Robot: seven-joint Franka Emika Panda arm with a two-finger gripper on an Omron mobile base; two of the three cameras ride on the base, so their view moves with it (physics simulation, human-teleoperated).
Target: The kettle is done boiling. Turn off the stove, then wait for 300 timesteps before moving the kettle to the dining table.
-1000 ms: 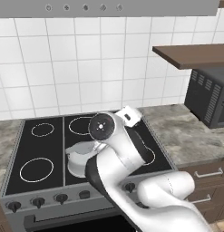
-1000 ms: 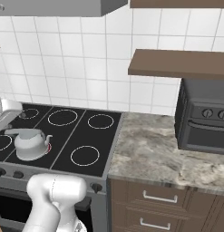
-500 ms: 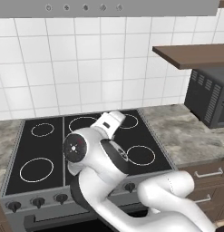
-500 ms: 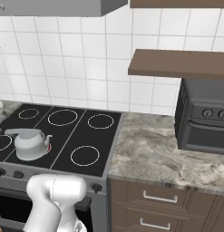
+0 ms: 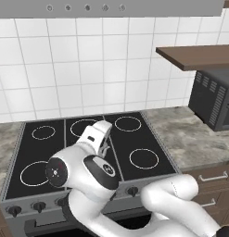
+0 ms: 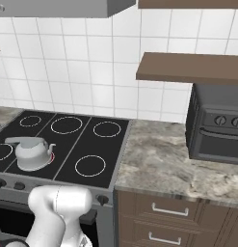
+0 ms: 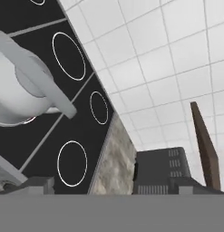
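The pale grey kettle [image 6: 31, 152] stands on a front burner of the black stove [image 6: 99, 147], with a thin red glow at its base. In the hand view the kettle [image 7: 16, 93] is large at the left, its arched handle [image 7: 38, 74] nearest, and my gripper [image 7: 109, 188] is open beside it with nothing between the fingers. In the left base view my white arm [image 5: 83, 169] bends low over the front of the stove [image 5: 139, 139] and hides the kettle. Small black knobs [image 6: 102, 198] line the steel front. The dining table is out of view.
A dark grey toaster oven [image 6: 217, 125] sits on the marble counter [image 6: 159, 164] right of the stove, under a brown shelf [image 6: 188, 67]. White tiled wall behind. Brown drawers [image 6: 168, 212] with handles run below the counter.
The arm has swung left and down across the stove front, its elbow now low at the left. The kettle has not moved. The jaws stay open.
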